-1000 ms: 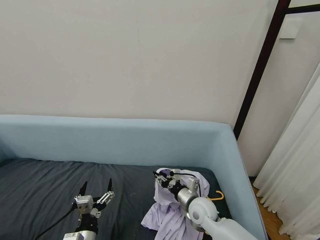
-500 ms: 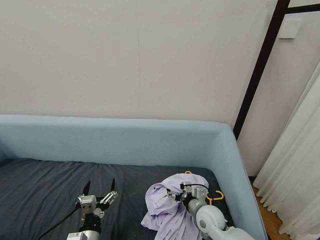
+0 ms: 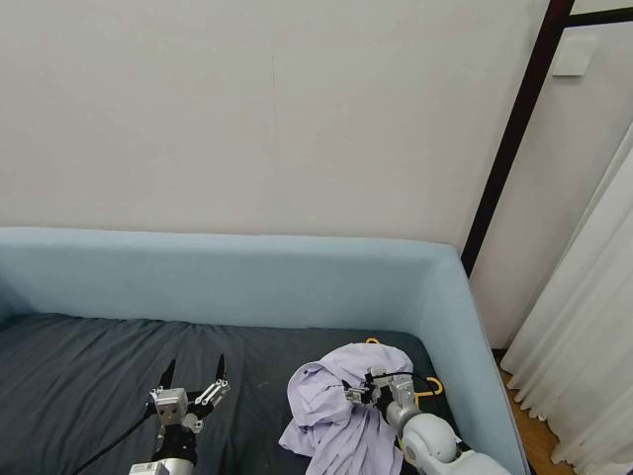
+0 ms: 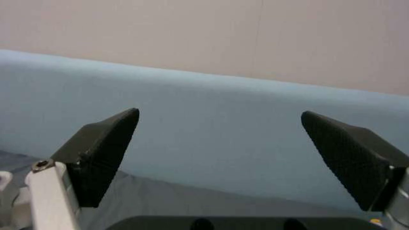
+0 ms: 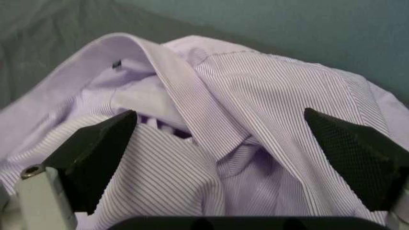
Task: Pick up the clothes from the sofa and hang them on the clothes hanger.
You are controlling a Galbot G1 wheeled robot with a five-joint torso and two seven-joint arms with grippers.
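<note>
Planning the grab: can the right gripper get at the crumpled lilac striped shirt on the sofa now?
Probably yes: the right gripper hangs just above the crumpled lilac striped shirt, jaws spread wide, with bare fabric and nothing else between them.

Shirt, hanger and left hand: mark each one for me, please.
Lilac striped shirt (image 3: 326, 401): head view, on the middle of the crumpled fabric.
Yellow hanger (image 3: 435, 388): head view, on its curved end beside the shirt.
Left hand (image 3: 194, 364): head view, midway between its open fingertips.

I log: soft, even room light; wall (image 3: 247, 119) bright, curtain (image 3: 593, 336) brightest; sofa (image 3: 79, 366) seat dark; deep shadows in shirt (image 5: 255, 96) folds
</note>
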